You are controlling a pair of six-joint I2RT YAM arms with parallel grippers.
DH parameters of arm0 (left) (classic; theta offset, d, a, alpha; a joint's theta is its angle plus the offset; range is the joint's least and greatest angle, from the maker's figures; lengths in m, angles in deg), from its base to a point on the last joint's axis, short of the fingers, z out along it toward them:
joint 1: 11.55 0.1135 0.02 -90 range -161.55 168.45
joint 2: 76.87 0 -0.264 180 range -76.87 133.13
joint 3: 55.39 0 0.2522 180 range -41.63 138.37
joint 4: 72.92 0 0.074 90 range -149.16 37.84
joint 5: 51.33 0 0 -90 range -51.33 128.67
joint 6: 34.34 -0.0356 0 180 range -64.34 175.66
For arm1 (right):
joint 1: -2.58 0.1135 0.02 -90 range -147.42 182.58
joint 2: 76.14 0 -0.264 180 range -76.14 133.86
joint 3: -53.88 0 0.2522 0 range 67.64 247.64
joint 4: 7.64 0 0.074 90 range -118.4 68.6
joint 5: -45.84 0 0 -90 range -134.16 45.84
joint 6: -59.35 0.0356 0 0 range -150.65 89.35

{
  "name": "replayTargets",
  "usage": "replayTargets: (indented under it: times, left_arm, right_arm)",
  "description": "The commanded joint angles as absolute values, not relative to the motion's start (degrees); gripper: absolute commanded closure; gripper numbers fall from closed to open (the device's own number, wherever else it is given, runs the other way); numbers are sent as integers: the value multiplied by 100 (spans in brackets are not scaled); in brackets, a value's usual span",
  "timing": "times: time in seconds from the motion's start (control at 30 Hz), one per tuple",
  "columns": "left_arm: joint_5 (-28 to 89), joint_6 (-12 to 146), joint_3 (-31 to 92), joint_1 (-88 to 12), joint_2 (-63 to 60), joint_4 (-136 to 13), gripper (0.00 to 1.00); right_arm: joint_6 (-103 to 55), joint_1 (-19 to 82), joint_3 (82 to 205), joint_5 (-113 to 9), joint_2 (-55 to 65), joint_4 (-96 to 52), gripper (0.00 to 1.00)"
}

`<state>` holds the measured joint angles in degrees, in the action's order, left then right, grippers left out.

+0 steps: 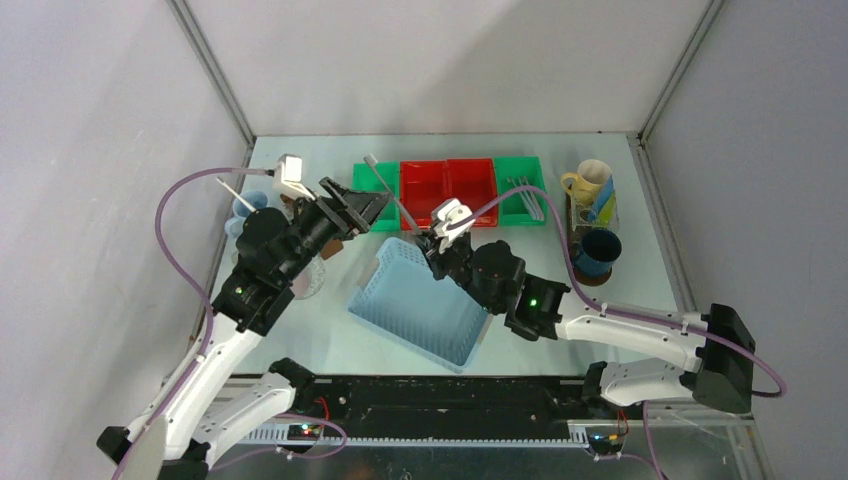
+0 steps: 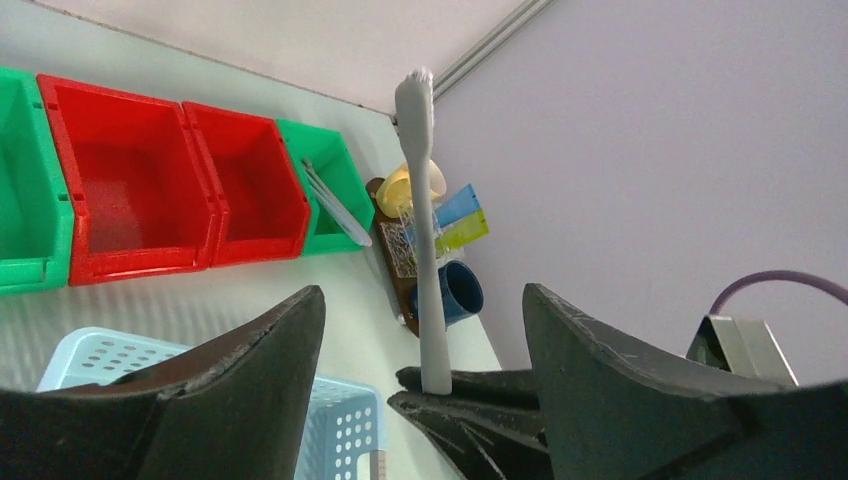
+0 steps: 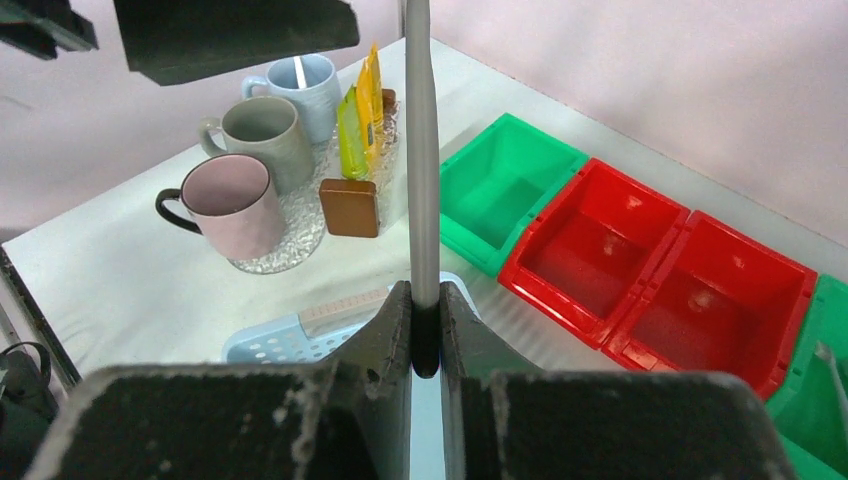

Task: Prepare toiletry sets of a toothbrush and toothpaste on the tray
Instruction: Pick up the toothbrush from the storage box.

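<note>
My right gripper is shut on the lower end of a thin pale toothbrush, holding it upright above the blue basket. My left gripper is open, its jaws standing wide on either side of the toothbrush without touching it. In the top view the left gripper meets the toothbrush just above the right gripper. The dark brown tray at the right carries a cream mug, a dark blue mug and tubes between them.
A light blue perforated basket lies at the centre. Green and red bins line the back; the right green bin holds toothbrushes. At the left stand a pink mug, a grey mug, a pale blue mug, tubes and a brown box.
</note>
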<state>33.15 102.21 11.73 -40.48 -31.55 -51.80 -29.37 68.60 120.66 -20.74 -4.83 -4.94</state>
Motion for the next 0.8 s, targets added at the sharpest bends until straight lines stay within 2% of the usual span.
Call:
replayTargets:
  times: [0.0, 0.43, 0.63, 0.77]
  left_arm:
    - [3571, 10293, 1191, -4099, -3226, -5519, 23]
    - [3989, 10443, 991, -4098, -3331, -5773, 58]
    - [3967, 10471, 949, -4098, -3310, -5876, 68]
    - [3964, 10491, 917, -4099, -3334, -5882, 87]
  right_arm:
    - [-3251, 7033, 12069, -1843, -433, 27, 100]
    - [-3412, 7249, 12069, -1878, -315, 94, 100]
    - [-3443, 7288, 12073, -1888, -270, 82, 100]
    - [-3459, 7293, 12069, -1922, -257, 89, 100]
